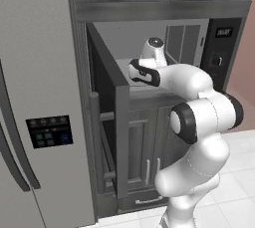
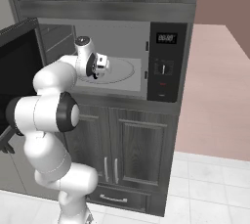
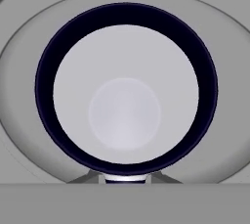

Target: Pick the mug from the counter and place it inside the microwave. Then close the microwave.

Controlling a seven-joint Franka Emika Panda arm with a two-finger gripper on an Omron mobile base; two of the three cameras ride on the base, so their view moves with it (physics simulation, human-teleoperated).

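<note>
1. Microwave (image 2: 166, 61): we find its door (image 1: 107, 112) swung wide open.
2. Turntable (image 2: 122, 71): round, white, on the cavity floor.
3. Mug (image 3: 126, 91): upright over the turntable, seen from above, dark rim, pale inside.
4. Hand (image 3: 126, 179): closed on the mug's handle, inside the cavity.

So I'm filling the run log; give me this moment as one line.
phase: placing | gripper: shut on mug | mug: over turntable inside microwave | door: open
</note>
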